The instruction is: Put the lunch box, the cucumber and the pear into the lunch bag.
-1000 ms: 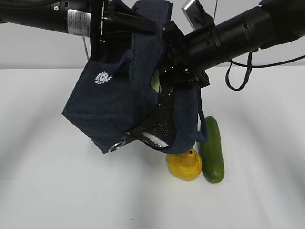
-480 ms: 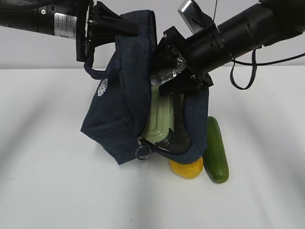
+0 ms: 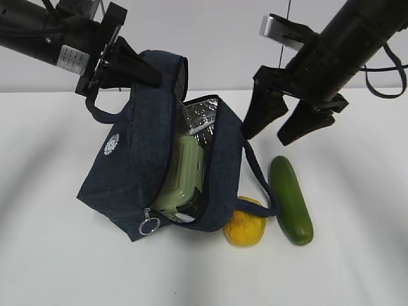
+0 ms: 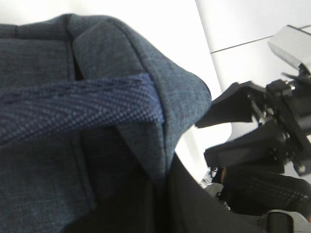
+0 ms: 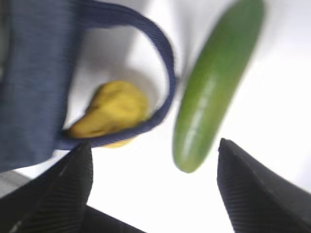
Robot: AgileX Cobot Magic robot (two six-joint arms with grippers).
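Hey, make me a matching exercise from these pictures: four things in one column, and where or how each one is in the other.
1. lunch box
2. pear
3. right claw
4. left claw

A. open in the air, holding nothing
B. inside the lunch bag
C. gripping the bag's top edge
D. on the table beside the cucumber

Pairs: 1-B, 2-D, 3-A, 4-C

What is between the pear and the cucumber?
In the exterior view, the lunch bag's loose loop handle hangs between the pear and the cucumber; otherwise bare white table.
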